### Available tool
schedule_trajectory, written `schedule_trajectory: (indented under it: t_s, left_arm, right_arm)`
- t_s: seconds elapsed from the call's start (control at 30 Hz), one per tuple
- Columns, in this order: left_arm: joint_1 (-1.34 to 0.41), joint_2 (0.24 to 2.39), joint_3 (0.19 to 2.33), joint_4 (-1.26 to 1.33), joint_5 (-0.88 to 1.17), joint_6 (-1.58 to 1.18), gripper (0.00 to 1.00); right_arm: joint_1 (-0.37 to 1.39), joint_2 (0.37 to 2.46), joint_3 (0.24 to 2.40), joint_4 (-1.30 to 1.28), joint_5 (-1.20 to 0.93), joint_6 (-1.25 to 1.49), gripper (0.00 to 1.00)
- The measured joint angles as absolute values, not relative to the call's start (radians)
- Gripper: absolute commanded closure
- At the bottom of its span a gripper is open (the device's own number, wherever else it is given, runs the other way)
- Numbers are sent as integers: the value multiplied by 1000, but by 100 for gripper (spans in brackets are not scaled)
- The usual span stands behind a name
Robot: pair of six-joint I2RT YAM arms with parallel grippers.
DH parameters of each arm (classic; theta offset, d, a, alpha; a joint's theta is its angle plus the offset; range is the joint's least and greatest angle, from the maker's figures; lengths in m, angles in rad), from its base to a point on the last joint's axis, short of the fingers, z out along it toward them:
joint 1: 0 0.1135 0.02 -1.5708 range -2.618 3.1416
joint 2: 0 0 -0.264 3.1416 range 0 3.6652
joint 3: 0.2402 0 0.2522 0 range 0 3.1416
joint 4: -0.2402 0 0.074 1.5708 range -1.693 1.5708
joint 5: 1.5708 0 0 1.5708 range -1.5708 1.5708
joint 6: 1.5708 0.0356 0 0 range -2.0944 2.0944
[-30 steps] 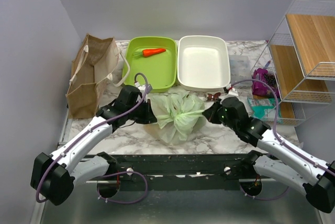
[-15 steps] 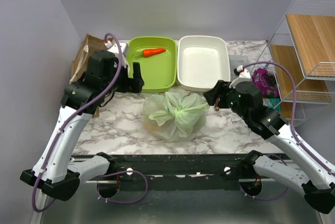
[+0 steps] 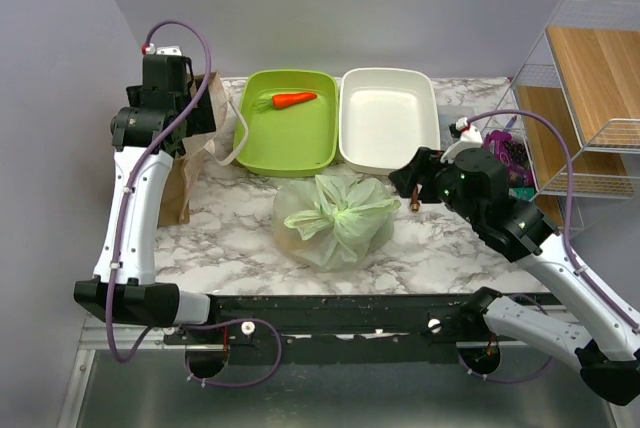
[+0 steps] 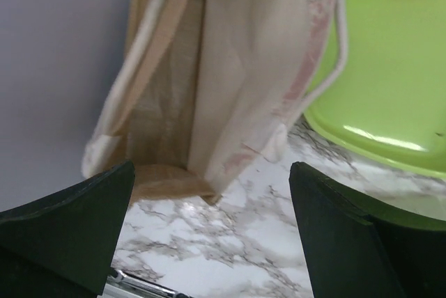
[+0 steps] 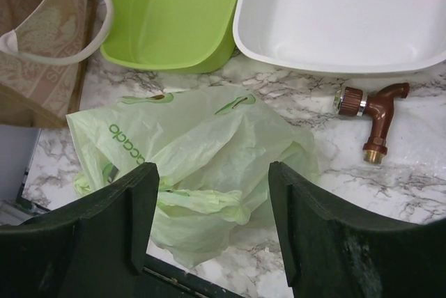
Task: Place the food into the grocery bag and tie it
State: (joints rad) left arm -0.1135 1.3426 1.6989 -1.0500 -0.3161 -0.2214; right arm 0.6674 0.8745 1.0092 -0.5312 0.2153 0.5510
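Bag (image 3: 335,220), its top bunched, sits on the marble table (image 3: 230,238) just in front of the green tray (image 3: 300,143) and white tray (image 3: 390,118). Left gripper (image 4: 209,193) hangs by the paper sack (image 4: 230,68), jaws spread and empty. Right gripper (image 5: 212,200), likewise released, hovers near the bag's right side.

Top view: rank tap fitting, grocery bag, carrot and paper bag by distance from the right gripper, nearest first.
From the right gripper:
1. Tap fitting, just beside it.
2. Grocery bag, centre table.
3. Carrot, in green tray.
4. Paper bag, far left.
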Motion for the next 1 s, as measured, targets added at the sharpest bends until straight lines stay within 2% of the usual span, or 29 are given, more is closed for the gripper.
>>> schedule_trajectory:
  t_s: [0.47, 0.8, 0.83, 0.87, 1.0]
  left_arm:
    - [65, 1511, 1718, -828, -479, 20, 6]
    - [185, 1682, 1642, -812, -440, 55, 10]
    - [190, 1684, 1640, -813, -435, 54, 15]
    - [195, 1687, 1639, -813, -426, 48, 27]
    - [203, 1687, 1634, -810, -369, 21, 86]
  right_arm:
    - [667, 908, 1059, -614, 140, 579, 29]
    - [667, 937, 1103, -665, 106, 567, 29]
    - [667, 937, 1103, -667, 104, 567, 29]
    - [667, 937, 1103, -669, 102, 567, 29]
    - [667, 936, 1103, -673, 96, 567, 29]
